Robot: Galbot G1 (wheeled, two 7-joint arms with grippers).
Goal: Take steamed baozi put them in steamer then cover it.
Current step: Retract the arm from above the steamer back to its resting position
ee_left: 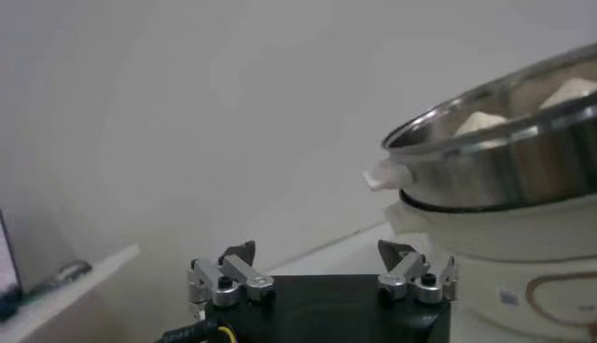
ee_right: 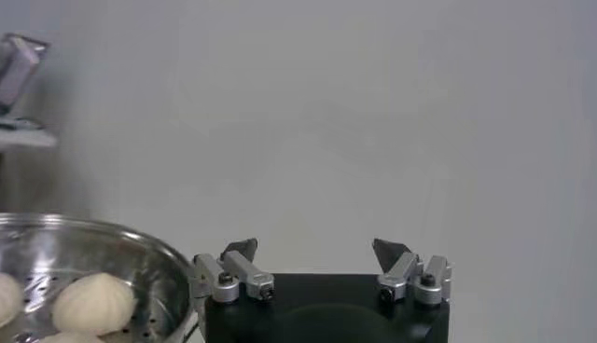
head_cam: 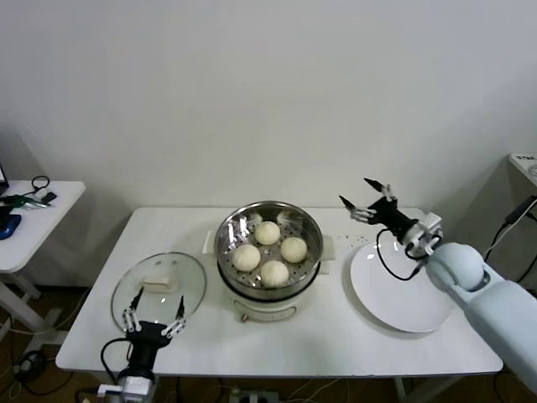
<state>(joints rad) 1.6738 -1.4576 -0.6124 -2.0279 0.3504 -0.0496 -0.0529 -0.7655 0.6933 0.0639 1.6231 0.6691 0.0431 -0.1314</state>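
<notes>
The steel steamer (head_cam: 269,217) stands mid-table on its white base with four cream-white baozi (head_cam: 268,232) on its perforated tray. The steamer also shows in the left wrist view (ee_left: 504,158) and the right wrist view (ee_right: 140,256), with a baozi (ee_right: 89,303) inside. The clear glass cover (head_cam: 159,287) with its cream bar handle lies flat on the table left of the steamer. My left gripper (head_cam: 153,317) is open and empty at the cover's near edge. My right gripper (head_cam: 367,199) is open and empty, raised right of the steamer above the plate's far edge.
A flat white plate (head_cam: 394,290) lies right of the steamer under my right arm. A small white side table (head_cam: 33,222) with cables stands at far left. The wall is close behind the table.
</notes>
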